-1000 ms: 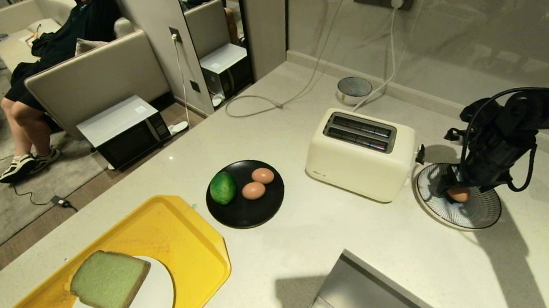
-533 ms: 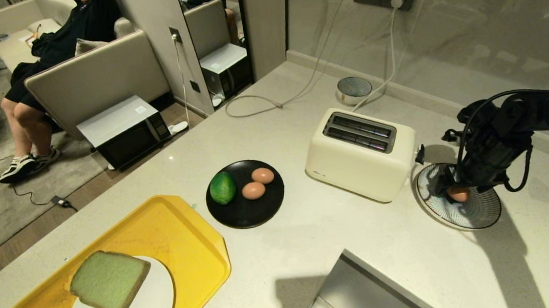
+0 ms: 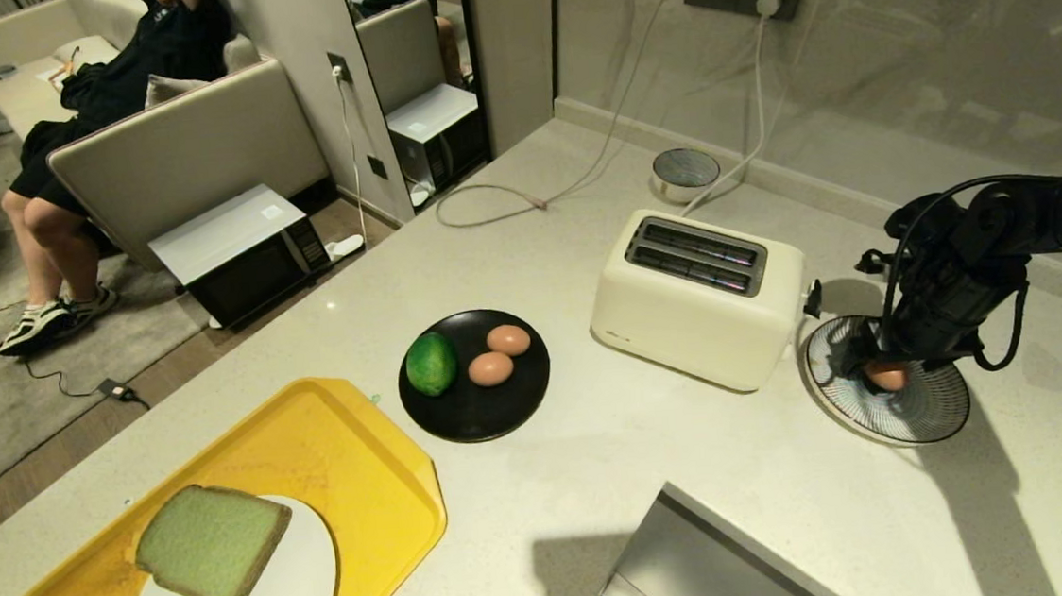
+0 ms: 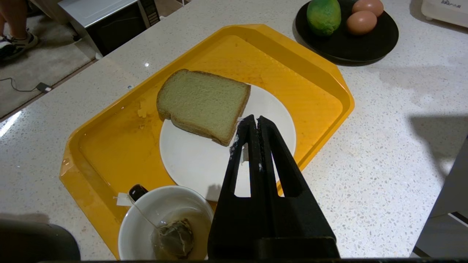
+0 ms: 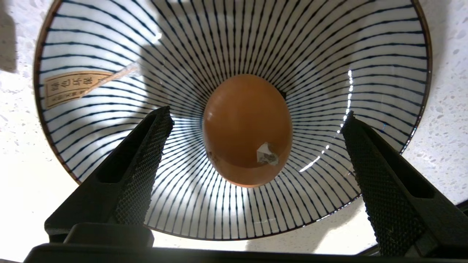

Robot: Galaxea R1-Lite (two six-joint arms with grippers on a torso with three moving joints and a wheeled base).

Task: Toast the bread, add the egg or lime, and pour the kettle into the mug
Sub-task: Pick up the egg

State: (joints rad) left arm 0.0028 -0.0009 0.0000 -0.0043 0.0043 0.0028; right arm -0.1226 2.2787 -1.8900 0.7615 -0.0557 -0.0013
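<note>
In the striped bowl (image 5: 384, 54) lies the egg (image 5: 247, 129), right gripper (image 5: 256, 120) fingers spread.

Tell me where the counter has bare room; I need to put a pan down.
The widest bare patch lies in front of the toaster, between the black plate and the striped bowl. Another lies behind the black plate. The yellow tray is crowded; the right claw occupies the bowl.

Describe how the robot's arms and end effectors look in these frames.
The right arm is matte black with a looping black cable. The right end effector has two tapered black fingers with a cross-hatched grip texture. The left end effector has slim, hollow-framed black fingers flecked with white specks.
</note>
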